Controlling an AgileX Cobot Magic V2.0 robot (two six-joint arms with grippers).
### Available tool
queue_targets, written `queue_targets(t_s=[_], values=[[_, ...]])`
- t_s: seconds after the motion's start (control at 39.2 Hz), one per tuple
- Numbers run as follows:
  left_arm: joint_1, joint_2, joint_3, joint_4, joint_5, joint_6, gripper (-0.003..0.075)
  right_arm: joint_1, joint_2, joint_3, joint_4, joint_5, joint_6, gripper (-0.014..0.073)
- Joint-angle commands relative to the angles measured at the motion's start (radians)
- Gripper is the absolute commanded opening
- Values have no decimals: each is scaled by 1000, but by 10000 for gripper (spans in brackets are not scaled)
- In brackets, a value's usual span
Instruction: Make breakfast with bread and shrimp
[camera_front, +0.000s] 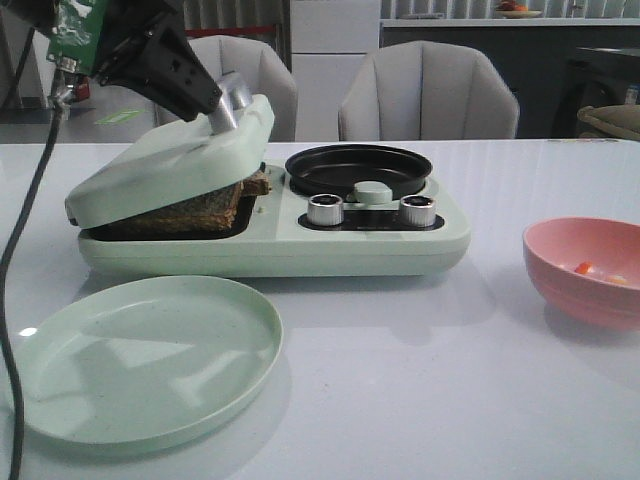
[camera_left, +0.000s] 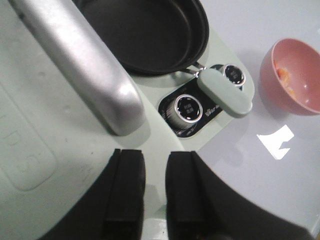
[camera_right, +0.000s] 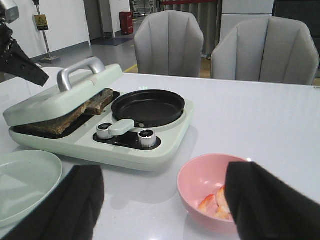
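- Breakfast maker (camera_front: 300, 240) sits on the white bench (camera_front: 450, 380); pale green body, two silver knobs (camera_front: 325, 210) at its front, black round pan (camera_front: 357, 170) in the right half
- Press lid (camera_front: 170, 165) on the left half is tilted, not fully down; it rests on the bread (camera_front: 195, 210); browned slices lie stacked between lid and lower plate, crust edge showing toward the pan
- Left gripper (camera_front: 185, 85) is above the lid at 11 o'clock of the maker, beside the silver handle (camera_front: 232, 100); in the left wrist view its fingers (camera_left: 125, 195) stand slightly parted over the lid surface, nothing between them, handle just ahead
- Right gripper (camera_right: 165, 205) is held back, pointing nearly level, with the pink bowl (camera_front: 585, 275) ahead of it; fingers (camera_right: 265, 205) spread wide, holding nothing
- Shrimp (camera_right: 216, 201): a few orange-white pieces in the bottom of the pink bowl, at 3 o'clock of the maker, well apart from it
- Empty green plate (camera_front: 140, 360) at 7 o'clock of the maker, near the bench's front edge
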Motion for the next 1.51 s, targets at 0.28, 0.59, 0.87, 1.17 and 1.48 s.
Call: queue_targets(t_s=[0.28, 0.59, 0.87, 1.17, 1.48], values=[[-10, 44, -25, 20, 16, -65, 205, -5, 9, -26, -5, -90, -6, 600], [-10, -36, -142, 109, 79, -154, 205, -5, 9, -26, -5, -90, -6, 600], [-10, -240, -223, 597, 68, -456, 205, -5, 9, -26, -5, -90, -6, 600], [-10, -457, -193, 958, 153, -682, 205, -5, 9, -26, -5, -90, -6, 600], [-10, -771, 126, 958, -44, -755, 205, -5, 9, -26, -5, -90, -6, 600]])
